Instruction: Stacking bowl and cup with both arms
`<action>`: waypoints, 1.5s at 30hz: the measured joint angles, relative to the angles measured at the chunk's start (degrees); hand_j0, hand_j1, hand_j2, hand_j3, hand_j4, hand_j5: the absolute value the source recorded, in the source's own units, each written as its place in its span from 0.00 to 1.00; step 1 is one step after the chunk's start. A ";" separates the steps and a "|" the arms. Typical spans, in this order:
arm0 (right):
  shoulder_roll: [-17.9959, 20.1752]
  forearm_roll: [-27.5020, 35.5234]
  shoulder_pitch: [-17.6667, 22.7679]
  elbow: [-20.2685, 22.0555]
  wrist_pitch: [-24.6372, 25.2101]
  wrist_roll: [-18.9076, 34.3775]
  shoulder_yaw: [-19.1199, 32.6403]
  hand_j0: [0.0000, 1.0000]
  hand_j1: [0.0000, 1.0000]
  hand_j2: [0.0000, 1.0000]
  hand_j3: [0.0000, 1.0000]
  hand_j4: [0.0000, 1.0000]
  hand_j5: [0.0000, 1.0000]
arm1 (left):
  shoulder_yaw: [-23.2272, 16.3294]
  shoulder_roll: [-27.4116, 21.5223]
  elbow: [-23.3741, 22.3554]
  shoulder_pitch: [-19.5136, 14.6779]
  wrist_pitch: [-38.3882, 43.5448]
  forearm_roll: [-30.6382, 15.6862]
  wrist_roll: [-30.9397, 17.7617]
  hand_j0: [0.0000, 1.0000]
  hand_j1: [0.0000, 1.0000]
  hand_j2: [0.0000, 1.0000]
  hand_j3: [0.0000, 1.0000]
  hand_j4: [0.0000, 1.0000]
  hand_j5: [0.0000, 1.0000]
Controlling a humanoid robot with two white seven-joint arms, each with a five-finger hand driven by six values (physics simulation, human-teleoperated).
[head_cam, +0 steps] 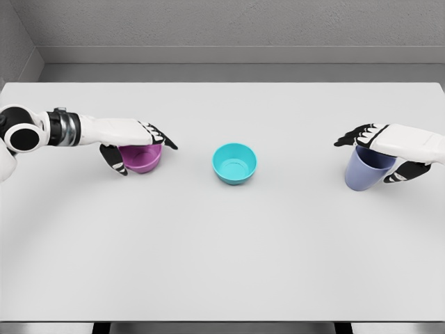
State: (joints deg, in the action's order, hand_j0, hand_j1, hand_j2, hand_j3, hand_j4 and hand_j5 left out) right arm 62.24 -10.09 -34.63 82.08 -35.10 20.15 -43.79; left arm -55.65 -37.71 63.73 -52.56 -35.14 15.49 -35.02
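Teal bowl (pixel 234 163) sits between left hand (pixel 136 145) open around purple bowl (pixel 142 158) and right hand (pixel 384 148) open around cup (pixel 365 170)

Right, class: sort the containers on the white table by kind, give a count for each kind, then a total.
Bowls: 2, the purple bowl under the left hand and the teal bowl standing alone mid-table.
Cups: 1, the lavender cup under the right hand.
Total: 3 containers.
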 measured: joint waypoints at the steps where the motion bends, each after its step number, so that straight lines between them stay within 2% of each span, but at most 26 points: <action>1: -0.02 0.00 0.00 0.00 0.00 0.00 -0.01 1.00 1.00 1.00 1.00 1.00 1.00 | 0.08 0.01 0.00 0.00 0.00 -0.01 0.00 0.99 0.99 0.99 0.99 0.99 0.99; 22: -0.78 -0.21 0.00 -0.34 0.00 0.00 -0.42 1.00 1.00 1.00 1.00 1.00 1.00 | 0.39 -0.05 0.06 0.00 -0.01 -0.37 0.00 0.85 0.85 0.85 0.85 0.85 0.85; 45: -1.30 -0.30 -0.09 -1.92 0.00 0.04 -1.08 1.00 1.00 1.00 1.00 1.00 1.00 | 2.93 -0.31 1.99 0.09 -0.03 -0.60 -0.01 0.80 0.80 0.80 0.80 0.80 0.80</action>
State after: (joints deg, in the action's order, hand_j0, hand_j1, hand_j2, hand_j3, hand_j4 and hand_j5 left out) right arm 60.94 -10.39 -34.72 80.16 -35.10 20.20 -44.87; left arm -52.73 -38.01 65.72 -52.47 -35.17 14.90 -35.04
